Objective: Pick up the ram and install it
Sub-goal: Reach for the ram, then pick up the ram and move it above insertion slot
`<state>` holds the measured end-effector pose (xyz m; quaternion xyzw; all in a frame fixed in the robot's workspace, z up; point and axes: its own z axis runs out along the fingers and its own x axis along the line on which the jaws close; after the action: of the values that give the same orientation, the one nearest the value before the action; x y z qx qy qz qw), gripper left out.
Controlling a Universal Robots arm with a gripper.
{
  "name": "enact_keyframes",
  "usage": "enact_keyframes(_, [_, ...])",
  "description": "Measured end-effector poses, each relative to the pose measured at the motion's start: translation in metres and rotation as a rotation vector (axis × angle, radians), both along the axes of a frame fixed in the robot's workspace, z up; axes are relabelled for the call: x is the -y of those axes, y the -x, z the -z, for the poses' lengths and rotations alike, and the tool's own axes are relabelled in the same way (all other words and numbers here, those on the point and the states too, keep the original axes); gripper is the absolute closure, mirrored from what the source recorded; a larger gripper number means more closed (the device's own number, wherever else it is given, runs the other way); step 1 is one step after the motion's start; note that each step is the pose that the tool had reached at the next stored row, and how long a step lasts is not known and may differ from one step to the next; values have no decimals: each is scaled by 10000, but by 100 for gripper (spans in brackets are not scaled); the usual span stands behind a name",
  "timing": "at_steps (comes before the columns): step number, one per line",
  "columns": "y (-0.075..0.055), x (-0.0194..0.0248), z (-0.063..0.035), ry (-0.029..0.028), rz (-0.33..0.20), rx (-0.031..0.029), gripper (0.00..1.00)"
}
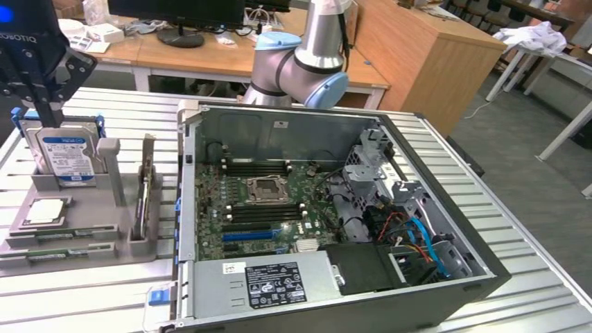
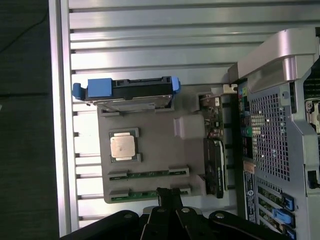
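Observation:
Two ram sticks, long thin green boards, lie side by side in the front grooves of a grey holder (image 1: 93, 246). One stick (image 1: 57, 236) (image 2: 148, 174) lies just behind the other (image 1: 41, 255) (image 2: 144, 193). My black gripper (image 1: 46, 111) (image 2: 169, 193) hangs shut and holds nothing. In the exterior view it is high above the holder's front part and only overlaps the hard drive in the picture. In the wrist view its fingertips show close to the nearer stick. The open computer case (image 1: 190, 208) holds the motherboard with black memory slots (image 1: 262, 167) beside the processor socket (image 1: 266, 187).
The holder also carries an upright silver blue-labelled hard drive (image 1: 63, 156) (image 2: 131, 91), a small square silver chip (image 1: 46, 210) (image 2: 123, 146) and an upright card (image 1: 144, 198) (image 2: 215, 167). The case stands at the exterior view's right of the holder on a slatted metal table (image 1: 83, 298).

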<state>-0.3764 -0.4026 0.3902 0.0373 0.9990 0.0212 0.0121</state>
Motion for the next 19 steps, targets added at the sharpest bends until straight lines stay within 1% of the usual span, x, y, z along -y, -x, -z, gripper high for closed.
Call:
enact_keyframes(6, [1, 56, 0, -1, 0, 1, 89])
enact_keyframes(19, [1, 58, 0, -1, 0, 1, 89])
